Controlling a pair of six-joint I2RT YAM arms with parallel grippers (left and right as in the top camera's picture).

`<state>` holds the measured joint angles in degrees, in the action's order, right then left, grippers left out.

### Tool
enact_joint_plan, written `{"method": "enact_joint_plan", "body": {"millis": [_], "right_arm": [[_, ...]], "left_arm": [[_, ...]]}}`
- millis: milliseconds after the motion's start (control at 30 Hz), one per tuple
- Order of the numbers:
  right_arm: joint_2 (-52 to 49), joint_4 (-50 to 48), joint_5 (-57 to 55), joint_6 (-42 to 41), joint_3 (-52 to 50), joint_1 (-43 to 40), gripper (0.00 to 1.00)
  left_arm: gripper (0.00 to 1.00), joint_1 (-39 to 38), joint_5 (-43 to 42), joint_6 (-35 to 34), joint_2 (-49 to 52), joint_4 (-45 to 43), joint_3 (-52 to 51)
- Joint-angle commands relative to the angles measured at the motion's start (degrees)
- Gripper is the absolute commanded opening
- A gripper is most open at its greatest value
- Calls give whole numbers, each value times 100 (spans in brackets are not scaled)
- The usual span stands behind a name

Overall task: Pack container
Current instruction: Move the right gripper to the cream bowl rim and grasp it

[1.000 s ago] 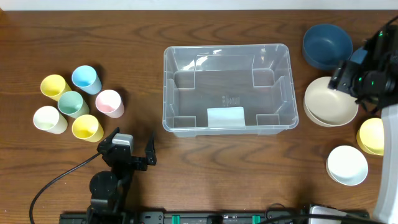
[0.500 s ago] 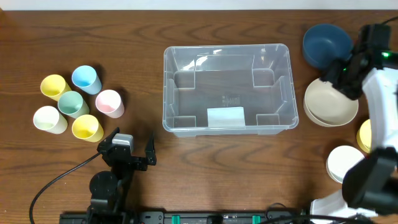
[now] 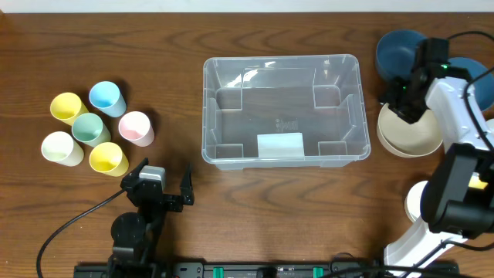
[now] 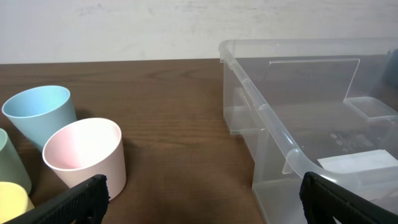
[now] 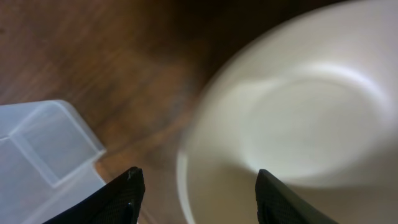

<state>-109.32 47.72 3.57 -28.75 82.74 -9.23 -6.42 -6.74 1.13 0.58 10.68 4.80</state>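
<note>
Seen from overhead, the clear container sits empty at mid-counter, its long axis running 9 to 3 o'clock. The right claw hangs at the container's 3 o'clock, just beside its short end, over the 11 o'clock rim of a cream bowl. Its jaws stand apart and straddle that rim in the blurred wrist view, with no contact visible. The left claw rests wide apart and empty at the container's 7 o'clock. The right arm looks the nearer one to carry the bowl toward 9 o'clock.
</note>
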Motion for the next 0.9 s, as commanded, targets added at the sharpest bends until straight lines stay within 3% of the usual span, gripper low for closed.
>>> {"method": "enact_joint_plan", "body": {"millis": [0, 333, 633, 867], "right_arm": [[-96, -107, 92, -173, -9, 229, 59], [-111, -168, -129, -407, -42, 356, 47], [-133, -435, -227, -503, -483, 339, 43], [-133, -509, -227, -507, -584, 199, 26]], "left_arm": [[98, 24, -76, 13, -35, 186, -94], [98, 24, -76, 13, -35, 186, -94], [98, 24, -76, 13, -35, 186, -94], [98, 24, -76, 13, -35, 186, -94]]}}
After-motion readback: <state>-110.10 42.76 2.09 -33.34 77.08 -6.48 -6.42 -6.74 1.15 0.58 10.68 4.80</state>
